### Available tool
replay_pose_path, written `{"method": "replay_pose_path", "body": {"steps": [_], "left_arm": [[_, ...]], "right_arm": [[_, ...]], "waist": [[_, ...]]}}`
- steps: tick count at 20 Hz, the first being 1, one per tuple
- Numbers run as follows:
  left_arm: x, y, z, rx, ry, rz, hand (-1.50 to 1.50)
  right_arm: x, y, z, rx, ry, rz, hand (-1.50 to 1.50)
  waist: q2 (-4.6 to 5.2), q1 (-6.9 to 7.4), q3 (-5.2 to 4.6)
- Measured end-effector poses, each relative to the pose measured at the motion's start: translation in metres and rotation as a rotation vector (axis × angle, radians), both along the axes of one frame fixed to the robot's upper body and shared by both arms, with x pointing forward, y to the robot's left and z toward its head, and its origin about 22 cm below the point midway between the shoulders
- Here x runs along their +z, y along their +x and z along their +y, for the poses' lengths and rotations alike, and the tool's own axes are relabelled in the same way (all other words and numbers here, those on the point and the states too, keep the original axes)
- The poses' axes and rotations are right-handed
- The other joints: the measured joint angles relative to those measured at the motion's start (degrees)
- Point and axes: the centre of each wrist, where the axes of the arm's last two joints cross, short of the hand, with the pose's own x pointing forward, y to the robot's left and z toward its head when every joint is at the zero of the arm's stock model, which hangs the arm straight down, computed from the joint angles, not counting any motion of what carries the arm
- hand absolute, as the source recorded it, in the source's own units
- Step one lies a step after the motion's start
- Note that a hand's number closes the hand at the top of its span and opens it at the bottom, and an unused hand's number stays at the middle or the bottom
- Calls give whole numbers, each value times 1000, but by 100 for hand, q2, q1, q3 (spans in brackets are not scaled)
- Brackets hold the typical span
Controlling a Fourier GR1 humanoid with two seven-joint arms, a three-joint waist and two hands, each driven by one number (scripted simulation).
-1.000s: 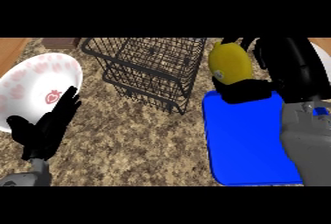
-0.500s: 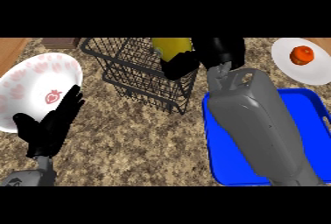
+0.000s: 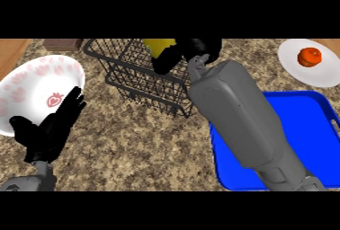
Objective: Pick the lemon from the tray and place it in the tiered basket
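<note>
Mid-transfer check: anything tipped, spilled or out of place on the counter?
Nothing stands out. The tiered basket stands upright, the blue tray lies flat, and the right robot hand holds the lemon over the basket.

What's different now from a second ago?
The right robot hand, curled round the lemon, carried it leftward from above the blue tray to over the wire basket. Its forearm now crosses the tray. Nothing was let go. The left robot hand, open beside the patterned plate, stayed put.
</note>
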Motion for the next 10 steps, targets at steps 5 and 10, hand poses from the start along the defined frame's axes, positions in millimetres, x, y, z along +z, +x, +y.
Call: {"method": "replay_pose_path", "body": {"steps": [5, 10], "left_arm": [[2, 1, 4, -3, 0, 0, 0], [4, 2, 2, -8, 1, -7, 0]], "right_arm": [[-8, 9, 1, -13, 4, -29, 150], [-11, 20, 4, -33, 5, -52, 150]], "waist": [[-91, -3, 29], [-134, 25, 40]]}}
